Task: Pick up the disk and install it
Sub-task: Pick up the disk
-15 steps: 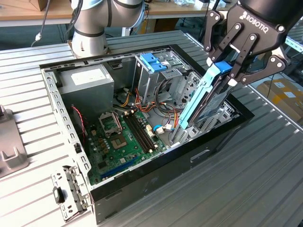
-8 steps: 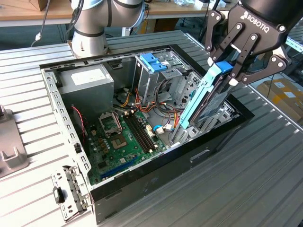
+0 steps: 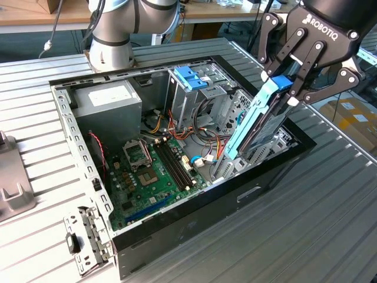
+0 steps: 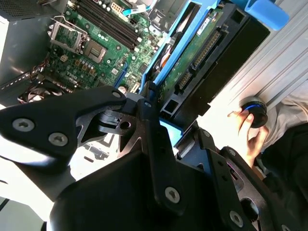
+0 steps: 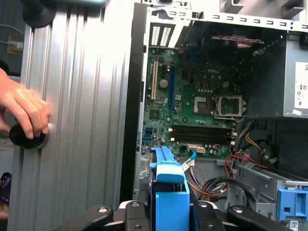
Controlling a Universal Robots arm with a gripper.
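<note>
In the exterior view the disk (image 3: 259, 124), dark grey with blue plastic rails, stands on edge and tilted at the open computer case's (image 3: 235, 197) side toward the exterior view's right. Its lower end reaches down among the cables inside the case wall. My black gripper (image 3: 281, 82) is above it, shut on the disk's upper blue end. The second wrist view shows the disk's green circuit-board face (image 4: 197, 53) just past the fingers (image 4: 144, 108). One blue rail (image 5: 169, 190) rises between the finger links in the first wrist view.
A green motherboard (image 3: 153, 171) lies on the case floor. A grey metal box (image 3: 109, 100) with a white sticker and an upright cage with a blue top (image 3: 191, 76) stand at the back. A person's hand (image 5: 21, 108) rests on a black knob (image 4: 256, 111) on the ribbed table.
</note>
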